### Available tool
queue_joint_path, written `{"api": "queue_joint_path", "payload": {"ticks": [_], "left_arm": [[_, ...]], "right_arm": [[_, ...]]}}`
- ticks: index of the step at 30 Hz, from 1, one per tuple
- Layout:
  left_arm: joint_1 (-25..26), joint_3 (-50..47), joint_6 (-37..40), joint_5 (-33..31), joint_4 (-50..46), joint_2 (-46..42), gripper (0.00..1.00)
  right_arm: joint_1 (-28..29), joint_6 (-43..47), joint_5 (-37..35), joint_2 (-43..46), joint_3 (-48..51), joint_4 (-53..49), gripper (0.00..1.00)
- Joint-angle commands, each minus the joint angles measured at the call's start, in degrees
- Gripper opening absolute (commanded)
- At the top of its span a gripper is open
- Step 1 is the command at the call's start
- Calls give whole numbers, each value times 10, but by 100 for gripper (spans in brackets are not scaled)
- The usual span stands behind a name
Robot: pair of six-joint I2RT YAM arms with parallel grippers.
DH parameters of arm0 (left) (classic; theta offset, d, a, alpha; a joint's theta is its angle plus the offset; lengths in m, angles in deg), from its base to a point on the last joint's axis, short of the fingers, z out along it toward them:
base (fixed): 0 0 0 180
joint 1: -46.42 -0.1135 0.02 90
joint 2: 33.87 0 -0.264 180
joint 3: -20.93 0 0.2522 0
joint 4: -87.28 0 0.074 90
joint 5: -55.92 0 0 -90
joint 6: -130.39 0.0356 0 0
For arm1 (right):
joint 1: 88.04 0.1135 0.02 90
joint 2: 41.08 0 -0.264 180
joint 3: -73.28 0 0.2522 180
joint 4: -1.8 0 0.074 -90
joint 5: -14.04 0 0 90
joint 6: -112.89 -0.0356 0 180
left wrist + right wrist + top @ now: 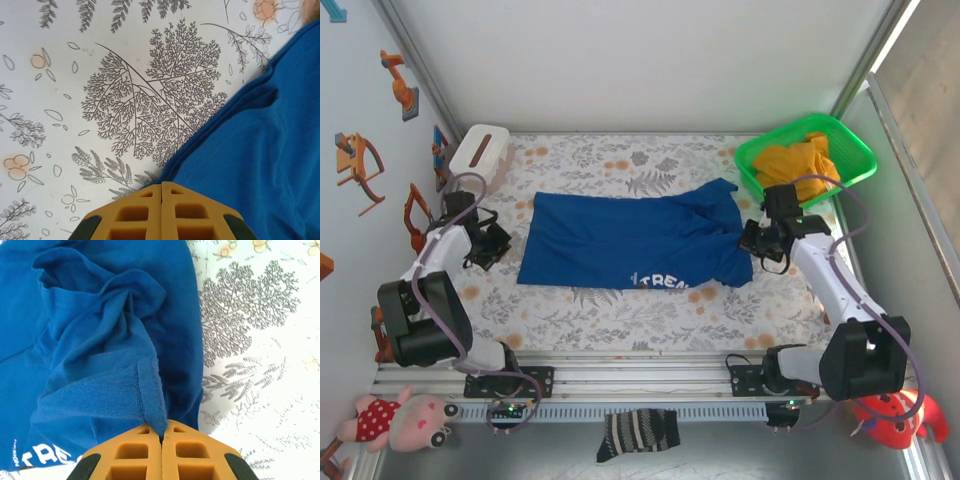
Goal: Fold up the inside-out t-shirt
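Two grippers sit at opposite ends of the inside-out t-shirt (620, 240), which lies across the middle of the floral tablecloth (620, 320) as a wide royal-blue band with white lettering along its near edge.

The right gripper (161, 432) has its yellow fingers pressed together on a stitched hem strip of the shirt, and the cloth runs straight into the seam between them, so this end is pinched.

The left gripper (161, 186) is also closed, its fingers meeting with no gap. The shirt's left edge reaches right up to the fingertips, but the wrist view does not show whether any cloth is caught between them. From above, this gripper appears just beside the edge, not over it.

By the look of it, the fold is at an early stage. The left half lies fairly flat with a straight edge, while the right end is bunched, with a sleeve and loose folds heaped near the pinched hem. Whether the band is already doubled lengthwise cannot be told.

What seems left is to secure both ends, smooth the rumpled right side, and bring the ends over into a compact stack.

The green basket (850, 150) holding a yellow-orange garment (800, 160) stands at the far right, apart from the shirt.
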Motion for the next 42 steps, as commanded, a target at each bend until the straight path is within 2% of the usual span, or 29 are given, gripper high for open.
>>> {"api": "queue_joint_path", "payload": {"ticks": [1,2,3,5,8,12,16,23,30,32,33,34,36,37,42], "left_arm": [[-12,-28,3,39,-19,-31,0],[-13,-36,-1,50,-21,-40,0],[-12,-43,-8,60,-21,-46,6],[-7,-65,-20,75,-19,-62,31],[12,-90,-27,70,-18,-82,50],[36,-104,-37,46,-14,-76,62],[57,-101,-47,31,-3,-52,64],[78,-84,-49,11,5,3,62],[84,-101,-61,-4,19,21,61],[85,-100,-62,-9,25,29,51],[85,-100,-61,-10,29,34,40],[86,-99,-59,-9,34,38,25],[87,-97,-56,-13,39,44,5],[87,-97,-55,-14,40,47,0],[84,-67,-34,-29,14,16,0]], "right_arm": [[-5,7,-2,34,19,-39,0],[-5,5,-1,41,29,-40,0],[-5,1,-1,46,39,-39,0],[-5,-4,10,57,62,-32,0],[-5,-10,23,61,88,-16,0],[-5,-13,27,60,101,-7,0],[-5,-14,31,57,101,-2,0],[-5,-18,37,51,101,7,0],[-5,-19,41,53,96,7,0],[-5,-19,41,54,94,6,0],[-5,-18,41,55,93,6,0],[-5,-18,40,55,93,5,0],[-5,-19,40,55,92,5,0],[-5,-19,40,54,92,5,0],[-5,-10,30,49,77,-3,0]]}}
